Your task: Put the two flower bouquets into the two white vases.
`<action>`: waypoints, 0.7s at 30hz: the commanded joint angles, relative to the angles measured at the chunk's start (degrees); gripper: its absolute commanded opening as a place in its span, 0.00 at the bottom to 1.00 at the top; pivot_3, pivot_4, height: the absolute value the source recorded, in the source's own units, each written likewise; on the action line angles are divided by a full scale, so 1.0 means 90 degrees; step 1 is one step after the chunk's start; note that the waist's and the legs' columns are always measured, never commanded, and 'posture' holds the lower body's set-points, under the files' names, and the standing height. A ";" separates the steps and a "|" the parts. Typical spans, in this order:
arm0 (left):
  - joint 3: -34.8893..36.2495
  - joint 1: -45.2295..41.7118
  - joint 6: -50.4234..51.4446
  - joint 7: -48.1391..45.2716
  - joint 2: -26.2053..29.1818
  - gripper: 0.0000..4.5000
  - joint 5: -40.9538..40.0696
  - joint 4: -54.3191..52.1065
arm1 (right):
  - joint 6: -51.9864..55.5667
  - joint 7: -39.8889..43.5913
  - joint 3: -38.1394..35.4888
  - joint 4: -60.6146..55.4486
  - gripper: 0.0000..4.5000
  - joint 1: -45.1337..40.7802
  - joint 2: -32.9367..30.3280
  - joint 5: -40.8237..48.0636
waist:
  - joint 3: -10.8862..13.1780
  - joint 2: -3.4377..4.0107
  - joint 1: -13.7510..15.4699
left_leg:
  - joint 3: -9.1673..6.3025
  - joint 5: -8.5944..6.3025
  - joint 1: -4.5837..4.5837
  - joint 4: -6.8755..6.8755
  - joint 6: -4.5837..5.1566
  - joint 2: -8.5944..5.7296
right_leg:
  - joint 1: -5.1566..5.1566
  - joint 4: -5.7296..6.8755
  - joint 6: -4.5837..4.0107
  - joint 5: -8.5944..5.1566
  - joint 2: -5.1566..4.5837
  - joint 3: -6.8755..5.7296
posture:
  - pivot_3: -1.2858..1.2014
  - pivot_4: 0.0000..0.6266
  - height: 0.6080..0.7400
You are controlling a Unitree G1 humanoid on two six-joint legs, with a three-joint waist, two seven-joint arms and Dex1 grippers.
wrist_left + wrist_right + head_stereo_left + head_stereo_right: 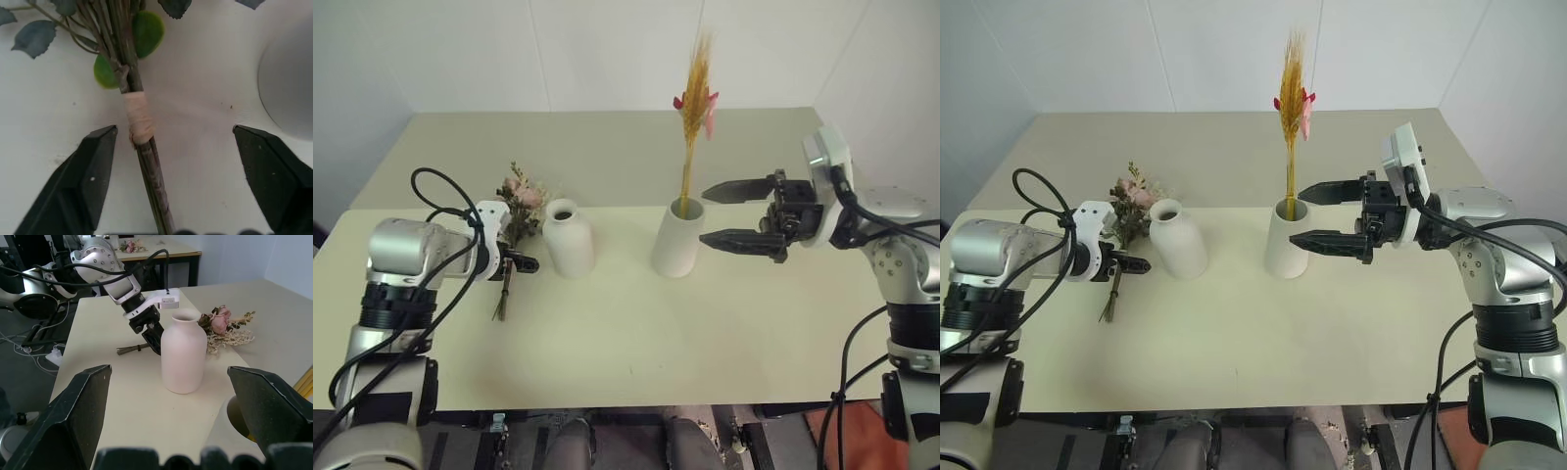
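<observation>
Up close, left gripper (168, 147) jaws gape astride the rose bouquet (142, 122) stem; right gripper (724, 215) jaws also gape.

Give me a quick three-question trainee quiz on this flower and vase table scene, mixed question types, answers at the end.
1. True or false: the wheat bouquet stands in the wide-mouthed vase.
2. Where is the rose bouquet? A) in the bottle vase B) lying on the table C) held in the right pincer
3. Fill in: the left pincer is open, its fingers on either side of the rose bouquet's ____.

Key: 1 true; 2 B; 3 stems
</observation>
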 commanded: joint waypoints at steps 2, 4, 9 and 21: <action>0.0139 0.0040 -0.0054 0.0025 0.0126 0.60 0.0272 -0.0028 | -0.0031 -0.0074 -0.0327 -0.0230 1.00 -0.0023 -0.0072 0.0117 | 0.0000 0.0000 -0.0008 | 0.0000 0.0000 0.0002 0.0000 0.0000 0.0000 | -0.0001 0.0003 0.0000 0.0000 0.0000 0.0000 | 0.52 0.24 1.00; 0.0189 0.0103 -0.0047 -0.0011 0.0180 0.47 0.0318 -0.0049 | -0.0028 -0.0088 -0.0340 -0.0240 1.00 0.0004 -0.0076 0.0119 | 0.0000 0.0000 -0.0006 | 0.0000 0.0000 0.0002 0.0000 0.0000 0.0000 | 0.0000 0.0004 0.0000 0.0000 0.0000 0.0000 | 0.52 0.24 1.00; 0.0472 0.0242 0.0012 0.0031 0.0238 0.11 0.0430 -0.0123 | -0.0004 -0.0180 -0.0379 -0.0225 1.00 0.0037 -0.0033 0.0145 | 0.0000 0.0000 0.0002 | -0.0001 0.0000 0.0003 0.0002 0.0000 0.0000 | 0.0001 0.0005 0.0000 0.0000 -0.0001 0.0000 | 0.52 0.24 1.00; 0.2957 0.1576 -0.2906 0.0154 -0.0179 0.02 0.0388 -0.1962 | 0.0053 -0.0302 -0.0498 -0.0284 1.00 0.0292 -0.0083 0.0215 | -0.0001 -0.0003 0.0021 | -0.0002 0.0001 -0.0003 0.0005 -0.0001 0.0004 | -0.0005 0.0005 -0.0002 0.0001 -0.0003 0.0000 | 0.52 0.24 1.00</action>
